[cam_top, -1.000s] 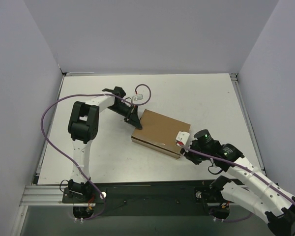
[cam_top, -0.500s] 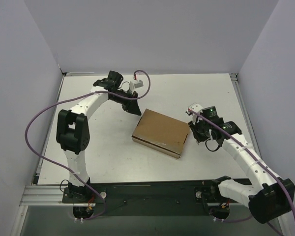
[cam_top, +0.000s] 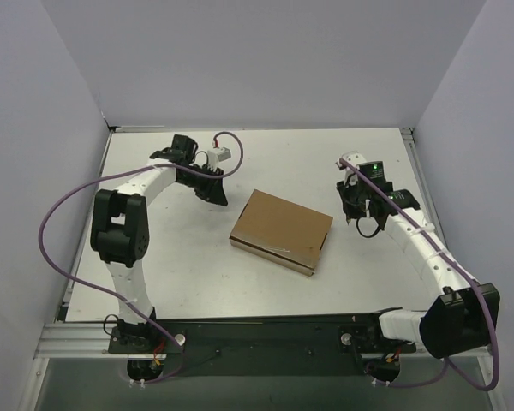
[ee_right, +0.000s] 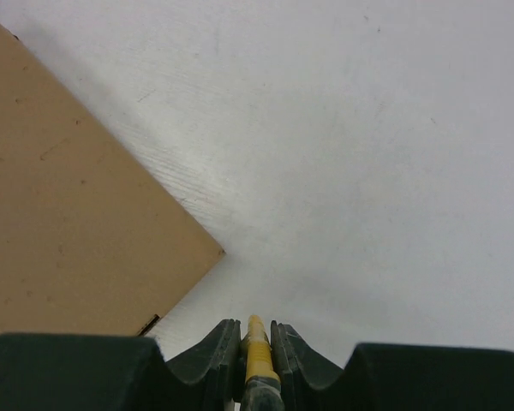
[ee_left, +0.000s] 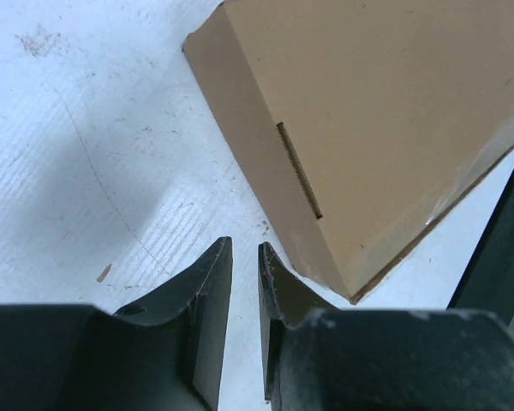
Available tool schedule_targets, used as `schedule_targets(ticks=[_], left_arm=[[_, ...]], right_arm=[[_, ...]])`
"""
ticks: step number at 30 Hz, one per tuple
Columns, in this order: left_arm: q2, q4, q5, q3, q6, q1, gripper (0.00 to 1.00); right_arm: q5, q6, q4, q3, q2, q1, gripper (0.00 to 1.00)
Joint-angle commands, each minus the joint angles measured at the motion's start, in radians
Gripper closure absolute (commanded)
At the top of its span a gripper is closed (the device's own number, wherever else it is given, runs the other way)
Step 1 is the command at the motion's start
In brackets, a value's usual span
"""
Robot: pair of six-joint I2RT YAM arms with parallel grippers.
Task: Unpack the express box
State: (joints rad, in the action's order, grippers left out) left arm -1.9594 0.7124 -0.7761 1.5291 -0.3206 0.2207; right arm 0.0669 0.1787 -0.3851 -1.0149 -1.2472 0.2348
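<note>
**Item: express box, closed, lying mid-table between the two arms and touching neither.**

Hazards, as we judge them: the right gripper pinches a slim yellow knife, and a deep cut could reach whatever lies inside. The left gripper, its jaws a narrow slit apart and empty, hangs near the box's corner rather than on it, so the unpinned box could slide or turn under the blade. Condition: flat, rectangular, plain brown cardboard, askew to the table edges, lid down, thin slot in one side wall, edges crisp, no tear visible.
</note>
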Motion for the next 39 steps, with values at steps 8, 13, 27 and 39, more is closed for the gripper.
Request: schedule_targets(ticks=[8,13,27,39], left_arm=[[-0.026,-0.093,-0.055,-0.104,-0.057,0.065,0.71],[0.036,0.001,-0.107,-0.168,-0.196,0.075,0.71],[0.26,0.495,0.009,-0.212,-0.577,-0.053,0.72],[0.151,-0.094,0.109,-0.035,-0.081,0.002,0.58]], right_arm=[[0.076,-0.038,0.066,-0.057,-0.191,0.095,1.0],[0.086,-0.028,0.091,-0.178,-0.325,0.168,1.0],[0.108,-0.061,0.072,-0.835,-0.891,0.267,1.0],[0.011,-0.14,0.1,-0.702,-0.667,0.184,1.0]])
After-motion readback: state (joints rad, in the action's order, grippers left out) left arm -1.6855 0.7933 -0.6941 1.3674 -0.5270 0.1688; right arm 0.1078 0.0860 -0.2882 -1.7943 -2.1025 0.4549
